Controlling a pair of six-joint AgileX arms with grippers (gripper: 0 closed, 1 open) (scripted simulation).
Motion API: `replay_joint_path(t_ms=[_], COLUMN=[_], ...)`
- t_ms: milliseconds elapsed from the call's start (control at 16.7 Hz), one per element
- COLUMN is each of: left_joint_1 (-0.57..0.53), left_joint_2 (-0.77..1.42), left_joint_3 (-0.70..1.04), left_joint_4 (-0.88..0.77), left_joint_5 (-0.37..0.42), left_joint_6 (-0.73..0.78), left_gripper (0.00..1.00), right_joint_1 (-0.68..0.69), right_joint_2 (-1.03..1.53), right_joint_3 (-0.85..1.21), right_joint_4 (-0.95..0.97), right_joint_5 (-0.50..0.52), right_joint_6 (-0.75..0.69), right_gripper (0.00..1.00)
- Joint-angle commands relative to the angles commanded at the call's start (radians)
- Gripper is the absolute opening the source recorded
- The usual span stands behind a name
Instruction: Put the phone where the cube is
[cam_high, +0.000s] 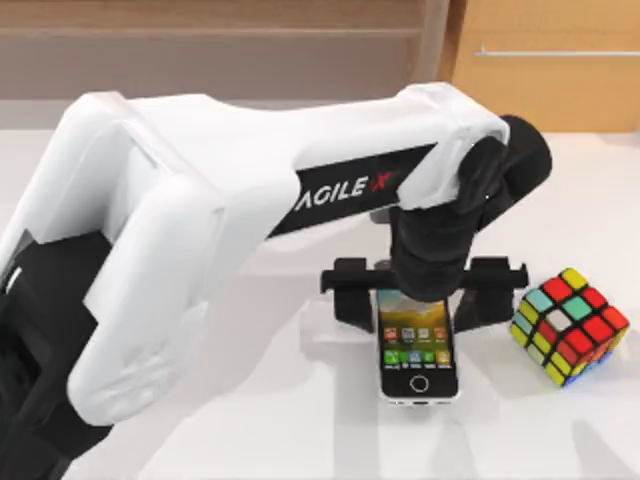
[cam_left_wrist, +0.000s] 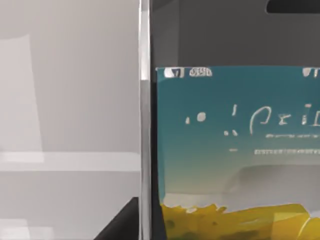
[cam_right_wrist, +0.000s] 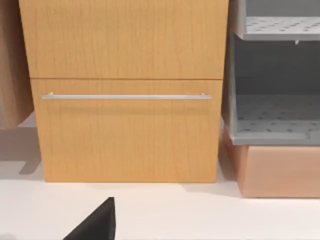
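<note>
1. Phone (cam_high: 418, 350), small white-edged smartphone with black front, lit screen of colourful app icons and round home button, lies flat on the white bench (cam_high: 250, 420), right of centre in the top view; home-button end points toward the near edge.
2. Left arm (cam_high: 200, 220), white AgileX with black wrist, reaches across from the top view's left; left pincer (cam_high: 425, 290) hangs directly over the phone's far end; its black fingers (cam_high: 350, 295) stand spread wide, one on each side of the phone, wider than the phone itself; not clamped on anything; whether the fingertips touch the bench cannot be told.
3. Left wrist view: phone screen very close up (cam_left_wrist: 235, 150), teal upper area, yellow band lower, white edge of the phone running alongside it (cam_left_wrist: 145, 125).
4. Cube (cam_high: 568, 325), scrambled 3x3 puzzle cube with red, yellow, teal and white stickers on black, sits on the bench just right of the phone and of the pincer's right-hand finger; apart from both, tilted corner-on to the camera.
5. Right wrist view: faces a wooden cabinet with a long metal handle (cam_right_wrist: 125, 96), grey perforated shelves (cam_right_wrist: 275, 120) beside it; dark tip of the right pincer (cam_right_wrist: 97, 222) at the frame edge; cannot tell if it is apart or together.
</note>
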Motion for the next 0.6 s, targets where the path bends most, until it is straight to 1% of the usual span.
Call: replay_joint_path(t_ms=[240, 300, 600], left_joint_1=[0.0, 0.0, 0.0], left_joint_2=[0.0, 0.0, 0.0], left_joint_3=[0.0, 0.0, 0.0], left_joint_4=[0.0, 0.0, 0.0], left_joint_5=[0.0, 0.0, 0.0], left_joint_6=[0.0, 0.0, 0.0], left_gripper=[0.98, 1.0, 1.0], right_joint_1=[0.0, 0.0, 0.0], right_joint_2=[0.0, 0.0, 0.0], right_joint_3=[0.0, 0.0, 0.0], right_joint_4=[0.0, 0.0, 0.0], right_joint_5=[0.0, 0.0, 0.0], right_joint_6=[0.0, 0.0, 0.0], right_gripper=[1.0, 1.0, 1.0])
